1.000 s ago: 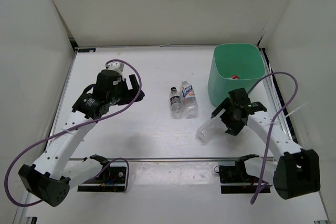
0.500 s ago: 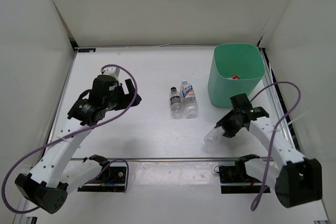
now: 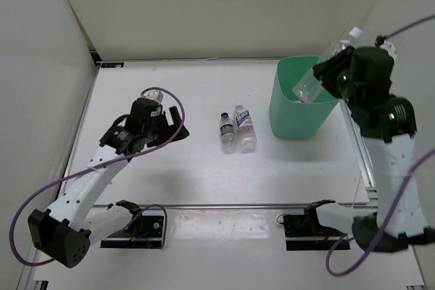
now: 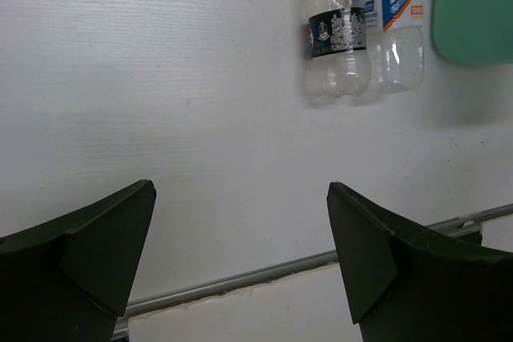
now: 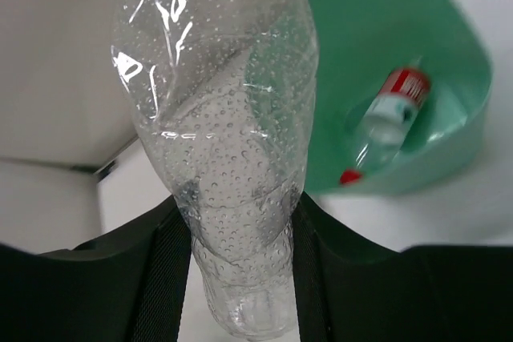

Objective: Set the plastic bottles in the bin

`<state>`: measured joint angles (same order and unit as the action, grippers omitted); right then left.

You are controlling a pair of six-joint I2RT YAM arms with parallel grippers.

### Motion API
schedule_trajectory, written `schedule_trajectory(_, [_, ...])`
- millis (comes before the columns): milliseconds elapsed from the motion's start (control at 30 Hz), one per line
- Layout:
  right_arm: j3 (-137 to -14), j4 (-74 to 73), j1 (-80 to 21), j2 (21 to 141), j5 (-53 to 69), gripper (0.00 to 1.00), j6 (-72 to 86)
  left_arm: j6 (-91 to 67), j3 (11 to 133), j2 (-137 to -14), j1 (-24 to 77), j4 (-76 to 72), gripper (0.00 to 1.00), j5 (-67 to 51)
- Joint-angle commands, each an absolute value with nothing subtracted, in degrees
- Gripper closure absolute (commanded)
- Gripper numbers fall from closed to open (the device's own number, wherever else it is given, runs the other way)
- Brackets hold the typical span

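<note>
My right gripper (image 3: 331, 75) is raised above the mint-green bin (image 3: 297, 115) and shut on a plain clear bottle (image 3: 314, 79), which tilts over the rim. In the right wrist view the plain bottle (image 5: 224, 142) sits between both pads (image 5: 164, 278), with a red-labelled bottle (image 5: 393, 118) lying inside the bin (image 5: 377, 30). A dark-labelled bottle (image 3: 227, 132) and a blue-white labelled bottle (image 3: 245, 127) lie side by side mid-table. My left gripper (image 3: 173, 124) hangs open to their left; its wrist view shows the dark-labelled bottle (image 4: 337, 38) and the blue-white one (image 4: 401, 22) ahead.
White walls enclose the table on the left, back and right. A metal rail (image 3: 231, 205) runs along the near edge, in front of the arm bases. Purple cables loop off both arms. The bin stands in the far right corner.
My right arm shut on the plain bottle near the front right of the table and lifted it up over the bin. My left gripper shifted slightly toward the centre, still open.
</note>
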<state>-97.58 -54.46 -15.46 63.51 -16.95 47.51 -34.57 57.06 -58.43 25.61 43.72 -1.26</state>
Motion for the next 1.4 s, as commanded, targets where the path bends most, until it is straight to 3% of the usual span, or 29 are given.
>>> schedule_trajectory(0, [-107.09, -49.68, -15.64, 75.12, -29.86, 0.62, 33.33, -35.86, 59.40, -63.70, 25.40, 41.31, 0.00, -3.34])
schedule_trajectory(100, [-114.49, -48.52, -14.60, 85.48, -34.28, 0.40, 27.71, -36.39, 62.12, -67.83, 24.87, 40.17, 0.00, -5.08])
schedule_trajectory(133, [-115.22, -48.52, -13.98, 86.91, -34.28, 0.18, 26.82, -36.39, 63.18, -68.98, 24.87, 39.56, 0.00, -6.23])
schedule_trajectory(200, [-115.22, -49.56, -13.19, 88.68, -34.28, 0.00, 27.85, -35.60, 67.12, -73.62, 24.87, 39.55, 0.00, -10.69])
schedule_trajectory(400, [-108.39, -54.58, -10.90, 82.90, -27.61, 0.00, 34.54, -36.38, 74.35, -84.98, 24.87, 38.41, 0.00, -20.47])
schedule_trajectory(700, [-89.92, -54.58, -11.43, 66.10, -14.25, 0.00, 37.79, -35.77, 82.43, -101.15, 30.40, 35.42, 0.00, -22.41])
schedule_trajectory(1133, [-93.95, -58.44, -11.43, 60.65, -8.79, 0.00, 34.37, -35.77, 89.65, -114.96, 32.96, 35.42, 0.00, -19.25])
schedule_trajectory(1267, [-93.96, -58.97, -11.43, 59.60, -8.79, 0.00, 32.44, -35.77, 90.79, -117.86, 32.96, 35.42, 0.20, -21.09])
schedule_trajectory(1367, [-94.48, -60.20, -11.43, 59.59, -8.79, 0.00, 31.12, -35.24, 90.27, -118.39, 32.96, 35.42, 0.22, -22.15])
